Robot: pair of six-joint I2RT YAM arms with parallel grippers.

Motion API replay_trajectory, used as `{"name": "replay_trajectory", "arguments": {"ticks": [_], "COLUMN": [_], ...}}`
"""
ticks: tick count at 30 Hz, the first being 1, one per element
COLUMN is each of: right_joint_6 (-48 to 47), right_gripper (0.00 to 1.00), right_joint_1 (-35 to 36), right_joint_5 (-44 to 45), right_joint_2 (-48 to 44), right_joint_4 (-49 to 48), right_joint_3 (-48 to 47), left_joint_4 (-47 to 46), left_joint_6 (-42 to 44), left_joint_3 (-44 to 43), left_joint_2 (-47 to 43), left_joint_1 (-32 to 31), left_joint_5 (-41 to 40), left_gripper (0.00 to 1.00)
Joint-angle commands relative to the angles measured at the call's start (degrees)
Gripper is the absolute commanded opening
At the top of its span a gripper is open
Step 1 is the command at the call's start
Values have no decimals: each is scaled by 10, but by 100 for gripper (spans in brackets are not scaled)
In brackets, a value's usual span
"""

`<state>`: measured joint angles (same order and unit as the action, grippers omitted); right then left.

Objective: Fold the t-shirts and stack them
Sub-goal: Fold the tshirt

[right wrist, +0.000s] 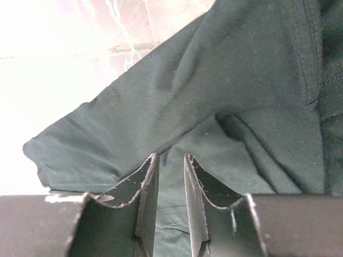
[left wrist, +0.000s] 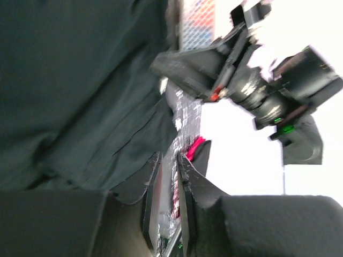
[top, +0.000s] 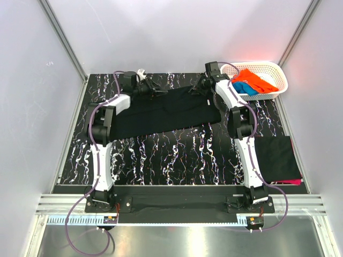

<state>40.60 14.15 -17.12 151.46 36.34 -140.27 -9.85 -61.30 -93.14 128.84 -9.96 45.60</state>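
The black t-shirt [top: 161, 115] lies spread across the far half of the table [top: 177, 155]. It forms a long dark band slanting from the left arm's elbow up toward the right arm's wrist. Both arms reach over its far edge.

The left gripper [top: 154, 89] sits low at the middle of the cloth's far edge. In its wrist view the fingers [left wrist: 153, 187] stand a narrow gap apart, and the marbled table shows through that gap. The shirt's hem runs right up to one fingertip, but nothing is visibly pinched.

The right gripper [top: 197, 87] hovers at the far right part of the shirt. Its wrist view shows the jaws a little apart above rumpled cloth, a sleeve-like lobe spreading to one side. Fabric is seen through the gap rather than clamped in it.

At the far right corner stands a white lattice basket [top: 281, 77] with an orange t-shirt [top: 256, 79] and a blue t-shirt [top: 244, 88] heaped inside. On the right side of the table, beside the right arm, a folded black t-shirt [top: 276, 155] lies flat. A magenta t-shirt [top: 286, 182] peeks out at its near edge.
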Motion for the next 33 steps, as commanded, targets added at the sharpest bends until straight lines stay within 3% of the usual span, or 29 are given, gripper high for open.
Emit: {"name": "replay_trajectory", "arguments": {"ticks": [1,6,12,17,24,29,33], "right_joint_6": [1,8,8,11,2,-14,-47], "right_gripper": [33,34,35,36,36,38,49], "right_joint_1": [-3,-3,-3,-4,-5,-7,-7], "right_joint_5": [3,-8,-12,-5,5,0,10], "right_joint_2": [-49,-28,24,52,62,56,12], "right_joint_4": [12,12,2,-7,-9,-6,16], "right_joint_3": [-15,-23,-62,-66,-48,-62,-43], "left_joint_4": [-93,-177,-173,-67,-19,56,171], "left_joint_6": [-63,-124,-119,-32,6,65,160], "left_joint_3": [10,17,-7,-41,-34,-49,-48], "left_joint_2": [-2,39,91,117,108,49,-37], "left_joint_1": [0,-30,-40,-27,-6,0,19], "left_joint_5": [23,27,26,24,25,36,27], "left_gripper": [22,21,20,19,19,24,26]}}
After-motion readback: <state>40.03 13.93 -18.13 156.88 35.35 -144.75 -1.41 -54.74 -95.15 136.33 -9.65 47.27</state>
